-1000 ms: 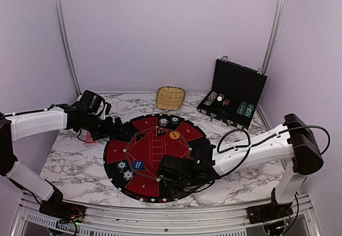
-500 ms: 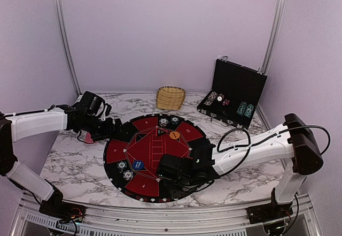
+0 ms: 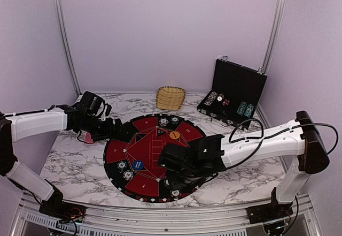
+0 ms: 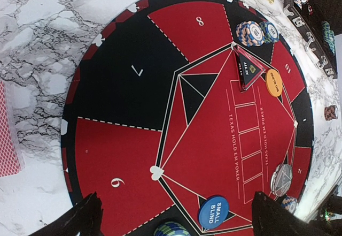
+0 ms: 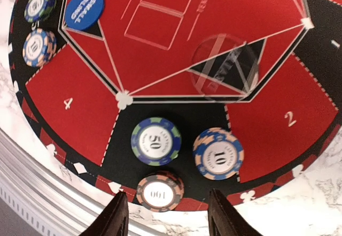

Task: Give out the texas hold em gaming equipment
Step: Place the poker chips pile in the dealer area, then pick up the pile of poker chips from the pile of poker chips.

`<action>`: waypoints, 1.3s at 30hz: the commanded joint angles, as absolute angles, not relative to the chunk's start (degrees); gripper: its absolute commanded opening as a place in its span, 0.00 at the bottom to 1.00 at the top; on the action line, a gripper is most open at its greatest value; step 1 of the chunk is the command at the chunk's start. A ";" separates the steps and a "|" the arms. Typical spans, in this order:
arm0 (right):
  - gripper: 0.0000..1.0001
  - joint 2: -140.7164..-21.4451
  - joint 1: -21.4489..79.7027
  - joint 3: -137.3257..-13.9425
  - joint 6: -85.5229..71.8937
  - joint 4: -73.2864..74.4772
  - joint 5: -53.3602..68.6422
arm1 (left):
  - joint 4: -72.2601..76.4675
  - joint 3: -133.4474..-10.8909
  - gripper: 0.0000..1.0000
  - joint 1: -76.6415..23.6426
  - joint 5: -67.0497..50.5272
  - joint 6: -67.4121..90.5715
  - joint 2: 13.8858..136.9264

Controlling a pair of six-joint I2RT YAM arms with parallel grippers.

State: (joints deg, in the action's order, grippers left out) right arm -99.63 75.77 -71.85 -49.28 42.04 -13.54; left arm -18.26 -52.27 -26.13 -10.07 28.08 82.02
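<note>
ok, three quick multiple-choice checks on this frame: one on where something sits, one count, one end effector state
1. Where does the chip marked 50 lie?
A. on the black field of the mat, between 4 and 2
B. on the red field marked 4
C. on the red field marked 2

2. How many chips lie in that black field?
A. one
B. three
C. five

3. The left end effector is:
A. shut tight
B. open, gripping nothing
C. shut on a chip

Key:
1 A: the right wrist view shows it on black, between the two numerals.
2 B: the chip marked 50, the chip marked 10 and the chip marked 100.
3 B: its fingers stand wide apart, with nothing clamped between them.
</note>
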 commanded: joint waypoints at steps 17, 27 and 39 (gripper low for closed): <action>0.52 -80.55 38.89 -60.89 -31.42 42.32 -16.35 | -18.40 -57.82 0.99 -25.80 -10.92 28.23 85.24; 0.63 -79.31 21.88 -55.43 -23.42 37.74 -11.87 | -18.80 -61.00 0.99 -25.75 -11.38 27.79 88.38; 0.75 -87.32 16.53 -54.16 -20.83 29.99 -8.88 | -19.10 -61.39 0.99 -25.73 -11.18 27.59 89.05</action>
State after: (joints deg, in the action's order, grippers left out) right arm -85.06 18.11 -54.46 -22.26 34.24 -10.46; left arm -18.33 -60.27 -26.13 -10.66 28.08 88.60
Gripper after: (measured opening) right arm 0.752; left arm 0.989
